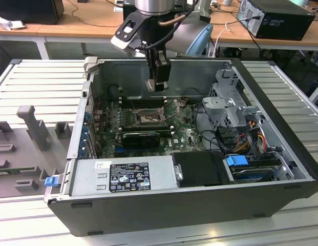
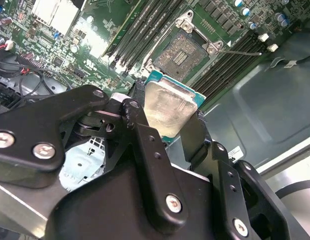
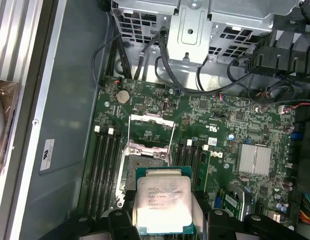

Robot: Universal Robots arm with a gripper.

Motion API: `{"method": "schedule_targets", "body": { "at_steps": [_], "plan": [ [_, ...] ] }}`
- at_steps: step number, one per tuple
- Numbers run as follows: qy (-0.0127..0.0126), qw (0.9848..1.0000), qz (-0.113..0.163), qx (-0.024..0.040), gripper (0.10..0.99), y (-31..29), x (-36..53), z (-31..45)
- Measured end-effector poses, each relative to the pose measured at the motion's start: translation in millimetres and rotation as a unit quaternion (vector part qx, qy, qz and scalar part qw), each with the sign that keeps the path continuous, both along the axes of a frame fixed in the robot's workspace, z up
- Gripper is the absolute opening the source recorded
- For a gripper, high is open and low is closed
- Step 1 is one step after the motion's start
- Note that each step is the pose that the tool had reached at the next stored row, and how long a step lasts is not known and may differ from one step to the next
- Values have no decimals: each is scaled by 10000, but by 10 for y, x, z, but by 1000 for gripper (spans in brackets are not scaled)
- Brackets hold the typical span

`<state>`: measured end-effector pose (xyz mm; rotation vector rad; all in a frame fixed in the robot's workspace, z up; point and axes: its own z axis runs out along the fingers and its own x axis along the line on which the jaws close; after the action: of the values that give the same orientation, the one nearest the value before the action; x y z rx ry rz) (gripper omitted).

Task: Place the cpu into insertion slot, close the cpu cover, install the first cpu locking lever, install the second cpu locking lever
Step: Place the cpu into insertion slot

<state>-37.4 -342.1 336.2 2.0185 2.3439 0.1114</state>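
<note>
Item: cpu [image 3: 162, 202], gripper [image 1: 157, 83] clenched on its edges, hanging above the bare insertion slot [image 2: 182, 52]; cpu cover [image 3: 152, 129] swung open. Advice: probably best lowered level, corners squared to slot.

I count one gripper [image 1: 157, 86] with two black fingers [image 2: 145, 137], and one cpu [image 3: 162, 200]. On the board I see one insertion slot [image 2: 182, 52] and one cpu cover [image 3: 151, 118]. The memory slots sit in two groups, a first bank [image 3: 107, 167] and a second bank [image 3: 187, 157], one on each side of the slot. There is also one coin cell [image 3: 124, 96], one finned heatsink [image 3: 254, 160], one computer case [image 1: 281, 102] and one power supply [image 1: 123, 174].
</note>
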Motion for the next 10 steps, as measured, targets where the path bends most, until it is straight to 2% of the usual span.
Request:
{"method": "schedule_targets", "body": {
  "at_steps": [5,8,10],
  "plan": [
    [0,10000,-38,-14,525,0,0,-39],
    [1,9996,-284,-23,525,2,-2,-108],
    [3,9994,-333,-23,525,3,-2,-162]
  ]
}}
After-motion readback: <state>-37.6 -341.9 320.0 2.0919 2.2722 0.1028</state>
